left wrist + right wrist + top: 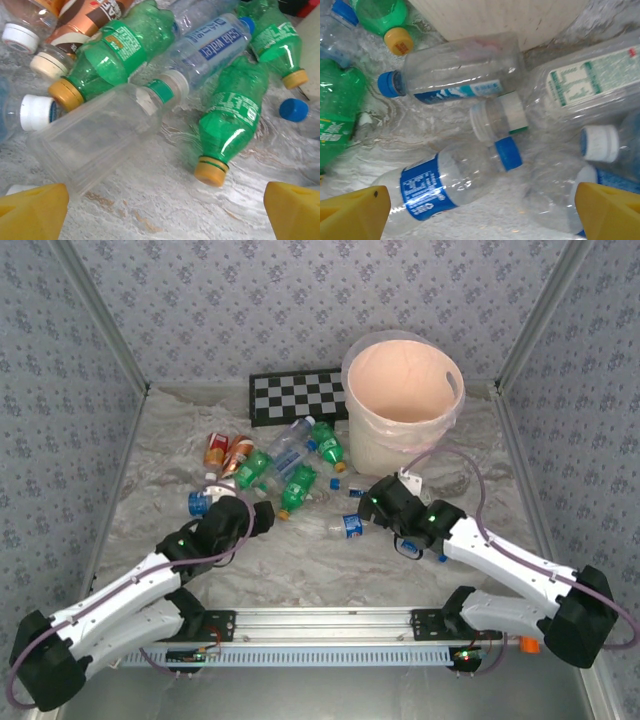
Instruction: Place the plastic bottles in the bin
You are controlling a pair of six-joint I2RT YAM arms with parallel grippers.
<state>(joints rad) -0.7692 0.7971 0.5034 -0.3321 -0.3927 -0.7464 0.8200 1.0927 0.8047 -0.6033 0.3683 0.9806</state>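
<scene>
The left end effector (pixel 165 212), released wide, hangs over a green yellow-capped bottle (pixel 227 120); the right end effector (pixel 482 212), also released, hangs over a clear blue-labelled bottle (pixel 435 187). The plastic bottles (pixel 280 468) lie on the desk (pixel 300 575) beside the peach bin (pixel 395 445)

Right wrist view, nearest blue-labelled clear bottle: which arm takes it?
Right. The right hand is open with the blue-labelled clear bottle lying just ahead of it, and the bin stands just beyond. The left hand faces the green bottles, farther off.
</scene>
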